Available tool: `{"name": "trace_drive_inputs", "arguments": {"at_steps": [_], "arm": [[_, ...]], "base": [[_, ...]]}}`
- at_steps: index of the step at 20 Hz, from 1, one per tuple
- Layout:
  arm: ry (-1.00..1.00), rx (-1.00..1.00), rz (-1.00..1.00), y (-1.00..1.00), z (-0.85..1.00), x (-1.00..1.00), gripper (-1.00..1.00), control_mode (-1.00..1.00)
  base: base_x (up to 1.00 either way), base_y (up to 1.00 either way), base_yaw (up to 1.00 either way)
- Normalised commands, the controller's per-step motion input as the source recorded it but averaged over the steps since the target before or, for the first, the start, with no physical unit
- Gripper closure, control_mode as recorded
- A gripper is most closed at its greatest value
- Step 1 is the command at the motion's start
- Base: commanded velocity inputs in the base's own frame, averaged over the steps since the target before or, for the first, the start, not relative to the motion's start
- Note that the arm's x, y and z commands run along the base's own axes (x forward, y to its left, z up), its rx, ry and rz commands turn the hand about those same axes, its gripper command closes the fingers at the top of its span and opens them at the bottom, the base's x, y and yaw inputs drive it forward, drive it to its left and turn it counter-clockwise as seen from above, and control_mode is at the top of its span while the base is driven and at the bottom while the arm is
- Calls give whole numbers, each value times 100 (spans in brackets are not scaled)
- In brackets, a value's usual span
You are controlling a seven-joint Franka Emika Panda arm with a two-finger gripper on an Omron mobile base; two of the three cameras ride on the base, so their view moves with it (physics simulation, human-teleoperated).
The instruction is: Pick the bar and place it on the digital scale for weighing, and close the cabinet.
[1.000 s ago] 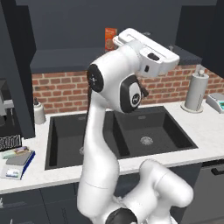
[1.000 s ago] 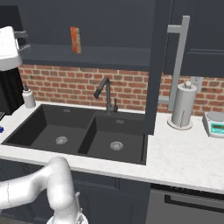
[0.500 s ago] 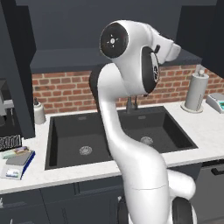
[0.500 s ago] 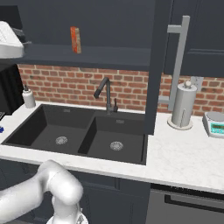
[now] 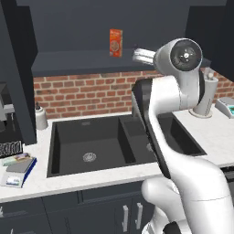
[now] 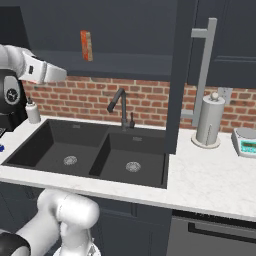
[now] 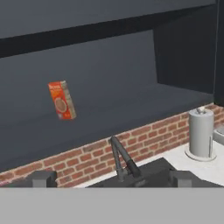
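Open cabinet (image 6: pixel 175 75) shelf: orange box (image 7: pixel 61 100) stands at ten o'clock of the spread, empty gripper (image 7: pixel 111 179); a careless reach would likely topple it.

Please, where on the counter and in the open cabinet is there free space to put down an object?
The white counter is bare between the sink and the paper towel holder. The cabinet shelf is free on both sides of the orange box. The left counter end is crowded: digital scale with the bar.
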Motion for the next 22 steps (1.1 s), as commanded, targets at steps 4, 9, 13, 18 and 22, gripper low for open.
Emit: {"name": "trace_drive_inputs", "arguments": {"at_steps": [4,9,13,18,22], "arm": [[0,17,43,-2,0,28,-100,-100],[0,17,47,0,0,39,-100,-100],[-2,7,35,1,0,14,-100,-100],[-2,-2,8,0,-35,-16,-100,-100],[1,-6,0,0,-48,-5,-100,-100]], "base": [[0,0,0],[0,0,0],[0,0,0],[0,0,0],[0,0,0]]}}
